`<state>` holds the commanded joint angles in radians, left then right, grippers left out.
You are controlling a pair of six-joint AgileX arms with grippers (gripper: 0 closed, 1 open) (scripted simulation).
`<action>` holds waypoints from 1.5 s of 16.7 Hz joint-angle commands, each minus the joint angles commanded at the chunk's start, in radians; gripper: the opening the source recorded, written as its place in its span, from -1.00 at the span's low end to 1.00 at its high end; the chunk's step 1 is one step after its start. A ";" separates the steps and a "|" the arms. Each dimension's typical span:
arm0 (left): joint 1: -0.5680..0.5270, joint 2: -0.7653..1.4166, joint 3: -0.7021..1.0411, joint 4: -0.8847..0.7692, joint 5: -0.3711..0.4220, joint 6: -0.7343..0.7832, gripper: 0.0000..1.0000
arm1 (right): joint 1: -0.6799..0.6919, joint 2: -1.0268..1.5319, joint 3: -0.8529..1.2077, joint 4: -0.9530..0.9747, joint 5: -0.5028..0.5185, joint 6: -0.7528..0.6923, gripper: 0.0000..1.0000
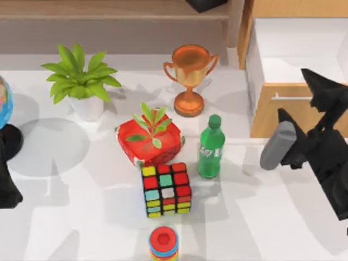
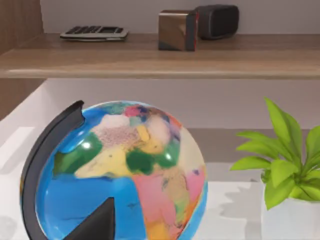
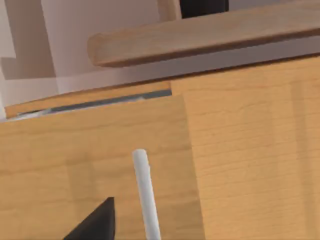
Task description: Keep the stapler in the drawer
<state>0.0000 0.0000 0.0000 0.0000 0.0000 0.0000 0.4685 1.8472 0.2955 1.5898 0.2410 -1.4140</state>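
The drawer [image 1: 277,111] stands pulled out at the table's far right, its white inside showing behind the light-wood front. Its silver bar handle [image 1: 291,97] runs across that front. My right gripper [image 1: 318,103] hovers at the right end of the drawer front, close to the handle, with its grey cylinder [image 1: 277,145] just below. Seen from the right wrist, the wood front [image 3: 90,150] is very near and the handle [image 3: 145,195] crosses it. The stapler is out of view. My left gripper [image 1: 6,190] sits parked at the left edge, beside a globe [image 2: 120,175].
Mid-table stand a green bottle [image 1: 211,148], a Rubik's cube [image 1: 166,189], a red pot with a sprig [image 1: 149,140], a bronze trophy [image 1: 190,76], a white potted plant [image 1: 81,81] and a ring stack [image 1: 163,243]. A wooden shelf [image 1: 109,10] runs along the back.
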 joint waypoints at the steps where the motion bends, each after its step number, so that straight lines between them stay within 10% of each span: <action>1: 0.000 0.000 0.000 0.000 0.000 0.000 1.00 | -0.022 0.028 -0.024 0.046 0.030 -0.034 1.00; 22: 0.000 0.000 0.000 0.000 0.000 0.000 1.00 | -0.160 0.147 0.014 0.090 0.100 -0.141 1.00; 25: 0.000 0.000 0.000 0.000 0.000 0.000 1.00 | -0.160 0.147 0.014 0.090 0.100 -0.141 0.55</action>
<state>0.0000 0.0000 0.0000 0.0000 0.0000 0.0000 0.3082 1.9940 0.3092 1.6800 0.3406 -1.5554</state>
